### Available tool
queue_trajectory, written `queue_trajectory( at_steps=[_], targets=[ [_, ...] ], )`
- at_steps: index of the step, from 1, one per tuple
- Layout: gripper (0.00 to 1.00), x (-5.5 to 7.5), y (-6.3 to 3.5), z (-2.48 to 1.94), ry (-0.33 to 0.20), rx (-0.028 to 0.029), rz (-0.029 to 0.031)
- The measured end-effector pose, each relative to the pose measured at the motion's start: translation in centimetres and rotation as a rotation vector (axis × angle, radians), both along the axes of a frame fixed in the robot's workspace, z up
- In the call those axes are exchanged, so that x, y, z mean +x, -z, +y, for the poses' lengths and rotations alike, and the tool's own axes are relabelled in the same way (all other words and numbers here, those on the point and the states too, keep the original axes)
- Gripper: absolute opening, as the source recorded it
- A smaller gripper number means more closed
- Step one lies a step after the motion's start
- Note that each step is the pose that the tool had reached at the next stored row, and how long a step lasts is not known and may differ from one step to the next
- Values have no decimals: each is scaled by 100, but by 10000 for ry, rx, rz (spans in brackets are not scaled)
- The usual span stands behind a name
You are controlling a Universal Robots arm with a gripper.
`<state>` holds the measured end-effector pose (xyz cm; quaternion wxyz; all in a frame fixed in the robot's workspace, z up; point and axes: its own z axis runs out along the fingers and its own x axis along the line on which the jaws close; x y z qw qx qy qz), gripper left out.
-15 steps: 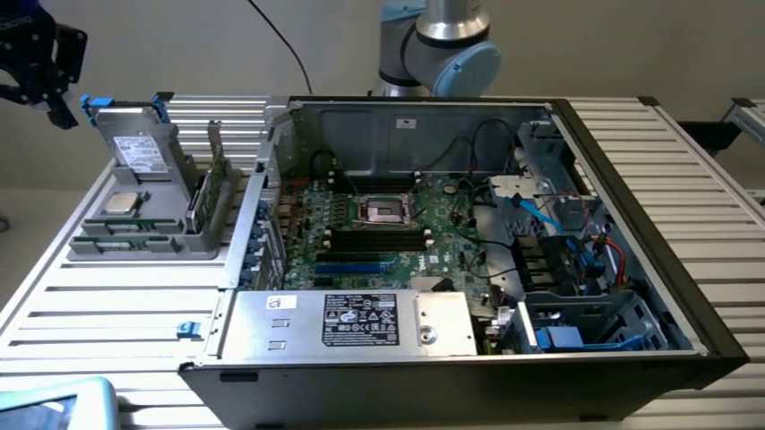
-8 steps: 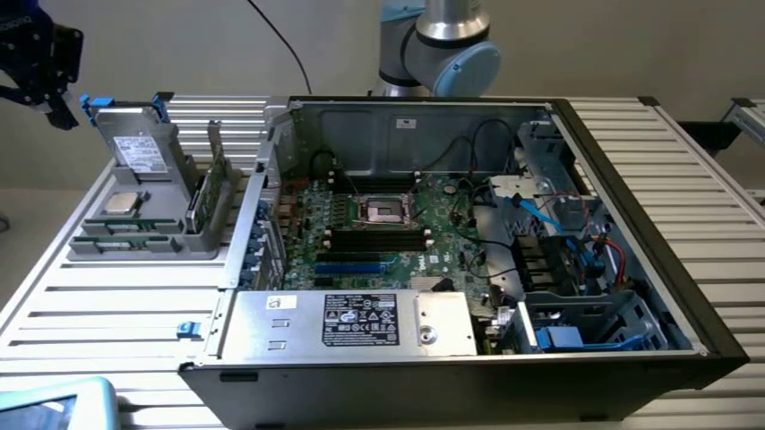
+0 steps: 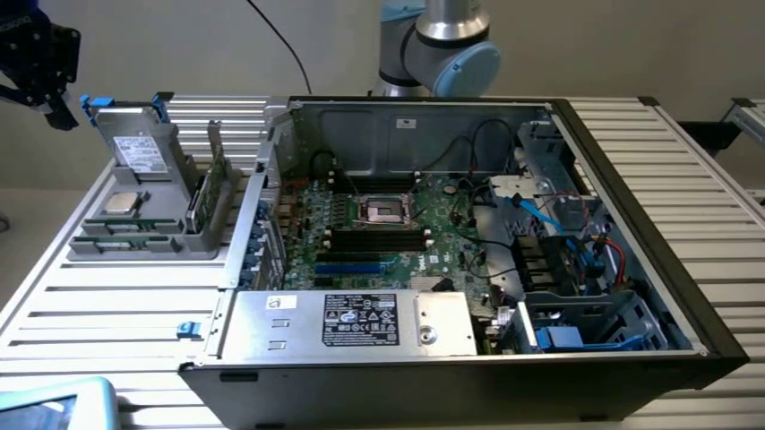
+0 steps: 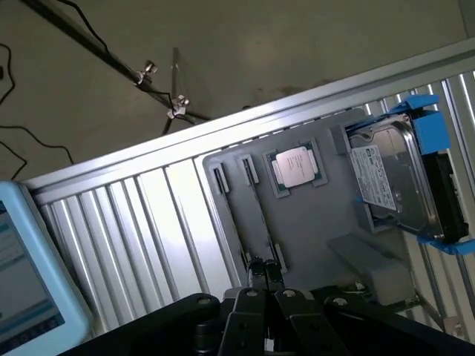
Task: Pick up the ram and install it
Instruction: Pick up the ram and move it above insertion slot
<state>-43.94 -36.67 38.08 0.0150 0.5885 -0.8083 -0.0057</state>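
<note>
High off the tray (image 3: 143, 242), out past its end that carries the drive (image 3: 141, 148) and away from the case (image 3: 669, 296), the tool (image 4: 263, 274) hangs with its jaws pressed together and nothing between them. The ram (image 3: 210, 199) is not yet picked: it stands on edge in a narrow slot across the tray's end opposite the drive, its green face upright. The step in hand reads as the reach for that stick. To do it well, the jaws would have to part before they come level with the stick's upper edge, line up across its thin faces near mid-length, and lift straight along the slot, since a tilt would likely bind it against the tray's clips. The drive's blue tabs stand tall at the tray's other end, so a path that comes over the slot rather than across the drive looks safer. The tray rests on the ribbed surface (image 3: 107, 309) and also holds the chip (image 3: 124, 202) flat in a square pocket beside the drive; whether its second narrow slot is filled I cannot tell. The case, just beside the tray, lies open, with the motherboard's black slots (image 3: 376, 238) looking bare below the socket (image 3: 386, 210).
</note>
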Motion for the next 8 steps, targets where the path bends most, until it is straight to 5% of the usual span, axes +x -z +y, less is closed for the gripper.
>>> queue_trajectory(
  at_steps=[8],
  targets=[
    [11, 0, 6, 0, -1258, -37, -26]
  ],
)
